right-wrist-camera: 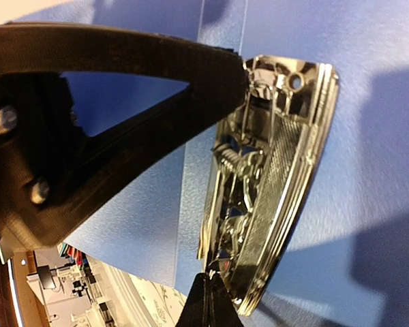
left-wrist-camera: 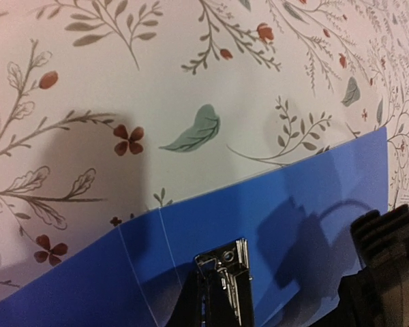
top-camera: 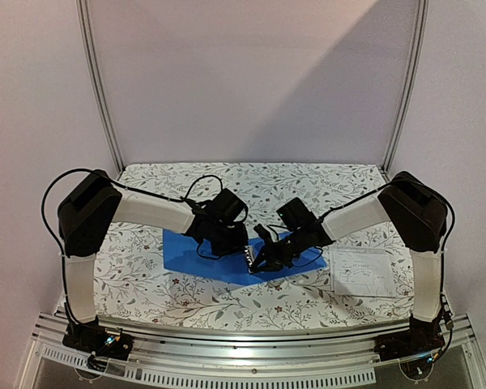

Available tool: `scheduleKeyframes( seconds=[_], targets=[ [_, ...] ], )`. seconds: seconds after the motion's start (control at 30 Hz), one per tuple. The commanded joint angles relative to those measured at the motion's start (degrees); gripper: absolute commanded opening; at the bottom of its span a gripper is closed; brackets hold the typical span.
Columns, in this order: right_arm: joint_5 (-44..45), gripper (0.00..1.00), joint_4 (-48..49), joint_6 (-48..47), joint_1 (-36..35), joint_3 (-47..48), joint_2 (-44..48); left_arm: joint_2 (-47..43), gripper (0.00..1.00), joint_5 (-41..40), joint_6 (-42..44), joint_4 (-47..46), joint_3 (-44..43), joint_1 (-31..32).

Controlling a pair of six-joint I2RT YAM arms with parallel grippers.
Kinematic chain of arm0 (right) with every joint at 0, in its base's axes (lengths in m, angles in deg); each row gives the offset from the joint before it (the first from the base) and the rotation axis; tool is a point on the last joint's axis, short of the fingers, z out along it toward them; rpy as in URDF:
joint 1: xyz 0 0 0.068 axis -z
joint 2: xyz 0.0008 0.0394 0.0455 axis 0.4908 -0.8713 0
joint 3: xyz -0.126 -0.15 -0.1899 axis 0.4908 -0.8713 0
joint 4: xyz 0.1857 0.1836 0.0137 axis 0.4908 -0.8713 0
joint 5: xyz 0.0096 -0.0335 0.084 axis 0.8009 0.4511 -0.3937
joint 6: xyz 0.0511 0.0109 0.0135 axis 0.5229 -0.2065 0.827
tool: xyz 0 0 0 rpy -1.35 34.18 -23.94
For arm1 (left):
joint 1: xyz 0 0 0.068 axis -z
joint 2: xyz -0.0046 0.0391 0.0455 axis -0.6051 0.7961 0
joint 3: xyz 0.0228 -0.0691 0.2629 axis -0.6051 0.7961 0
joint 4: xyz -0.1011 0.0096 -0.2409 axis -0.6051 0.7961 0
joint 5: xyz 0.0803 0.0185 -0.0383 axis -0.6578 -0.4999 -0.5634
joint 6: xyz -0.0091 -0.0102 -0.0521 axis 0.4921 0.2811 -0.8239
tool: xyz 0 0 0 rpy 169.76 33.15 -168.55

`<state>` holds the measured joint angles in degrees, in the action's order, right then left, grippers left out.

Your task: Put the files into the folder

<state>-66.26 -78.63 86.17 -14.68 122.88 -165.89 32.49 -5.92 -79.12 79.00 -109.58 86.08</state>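
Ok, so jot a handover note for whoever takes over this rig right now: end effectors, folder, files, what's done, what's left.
Left end effector: shut, tip at the folder's clip.
Right end effector: shut, tip at the clip too; can't tell whether either grips it.
Folder: lies open on the table.
Files: on the table right of the folder, untouched.
Done: folder open.
Left: move files into folder.

Soft pinkish light, close views blurred
Bright glare streaks the metal clip (right-wrist-camera: 279,170) beside the right claw (right-wrist-camera: 225,180), whose dark fingers (right-wrist-camera: 123,102) are out of focus. Past the claw, soft-edged shadows darken the folder (right-wrist-camera: 368,204).
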Motion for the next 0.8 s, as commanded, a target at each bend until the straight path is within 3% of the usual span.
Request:
scheduleKeyframes(
  seconds=[0.0, 0.23, 0.37, 0.5, 0.67, 0.77],
  targets=[
    [8.5, 0.0, -4.2, 1.5, 2.7, -4.6, 2.8, 2.3, 0.0, 0.2, 0.7, 3.9, 1.9, -0.5],
    [-5.7, 0.0, 15.7, 8.0, 2.8, -7.6, 6.1, 2.5, 0.0, 1.0, 1.1, 2.9, 1.6, -0.6],
    [-8.2, 0.0, 21.0, 12.4, 2.8, -8.7, 5.6, 1.9, 0.0, 0.6, 1.6, 2.8, 1.3, -0.6],
    [-6.3, 0.07, 15.0, 9.3, 2.3, -6.9, 6.8, 1.3, 0.0, 0.2, 1.5, 2.8, 1.5, -0.6],
    [1.9, 0.2, -6.2, -2.9, -1.1, 1.6, 4.8, 2.2, 0.0, 1.0, 1.2, 2.6, 1.4, -0.6],
    [2.8, 0.22, -8.5, -4.1, -1.7, 2.4, 3.3, 1.9, 0.0, 0.7, 1.2, 2.7, 1.3, -0.6]
  ],
)
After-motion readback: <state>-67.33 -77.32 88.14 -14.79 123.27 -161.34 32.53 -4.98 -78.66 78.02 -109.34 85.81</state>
